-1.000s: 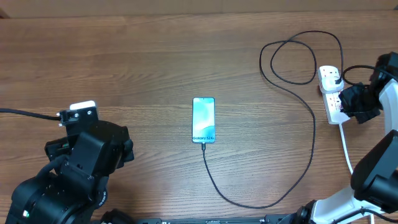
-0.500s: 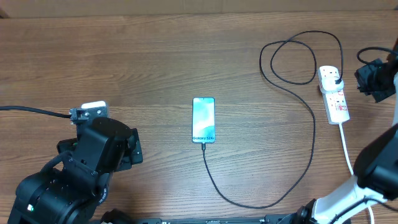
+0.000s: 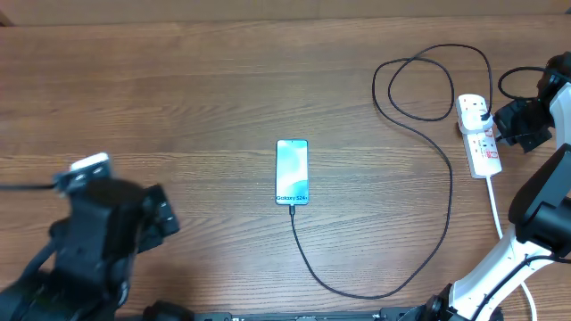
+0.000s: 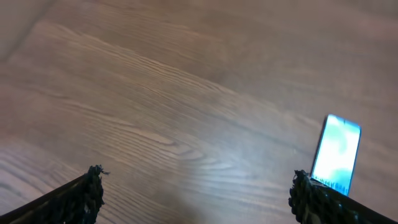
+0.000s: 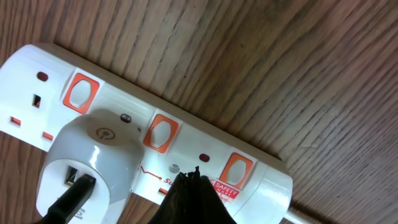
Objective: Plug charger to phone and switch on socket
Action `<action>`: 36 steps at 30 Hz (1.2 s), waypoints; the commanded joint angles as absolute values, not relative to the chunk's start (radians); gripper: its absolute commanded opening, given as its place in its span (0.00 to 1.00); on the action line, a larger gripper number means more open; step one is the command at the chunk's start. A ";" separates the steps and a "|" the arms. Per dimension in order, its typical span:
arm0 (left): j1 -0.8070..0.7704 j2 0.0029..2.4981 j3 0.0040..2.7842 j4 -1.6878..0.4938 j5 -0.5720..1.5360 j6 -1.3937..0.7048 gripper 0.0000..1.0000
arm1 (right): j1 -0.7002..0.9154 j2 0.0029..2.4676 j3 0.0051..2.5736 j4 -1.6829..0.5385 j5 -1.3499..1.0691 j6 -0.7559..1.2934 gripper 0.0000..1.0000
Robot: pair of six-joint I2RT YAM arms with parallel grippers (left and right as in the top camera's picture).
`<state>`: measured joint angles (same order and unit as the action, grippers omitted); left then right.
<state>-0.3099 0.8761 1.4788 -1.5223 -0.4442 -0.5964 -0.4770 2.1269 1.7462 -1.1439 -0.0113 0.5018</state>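
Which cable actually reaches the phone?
The thin black charger, which loops from the socket to the bottom edge of the phone. The thick white cord only leaves the socket toward the overhead frame's bottom.

The phone [image 3: 292, 172] lies face up with its screen lit at the middle of the worktop [image 3: 178, 89]. The charger [image 3: 293, 218] is seated in the phone's near edge. It sweeps right and up in a wide curve, loops, and ends at the white socket [image 3: 482, 147]. The right hand [image 3: 520, 123] sits just beside the socket's right edge. The left arm [image 3: 98, 232] is blurred at lower left.
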 commanded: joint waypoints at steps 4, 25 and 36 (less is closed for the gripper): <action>-0.166 0.698 1.488 -1.522 -0.444 -0.606 1.00 | -0.480 2.157 1.778 -1.119 -0.041 0.494 0.04; 0.001 0.507 1.488 -1.522 -0.444 -0.606 0.99 | -0.471 2.157 1.780 -1.084 -0.078 0.488 0.04; 0.002 0.507 1.488 -1.522 -0.444 -0.606 1.00 | -0.454 2.157 1.780 -1.067 -0.076 0.489 0.04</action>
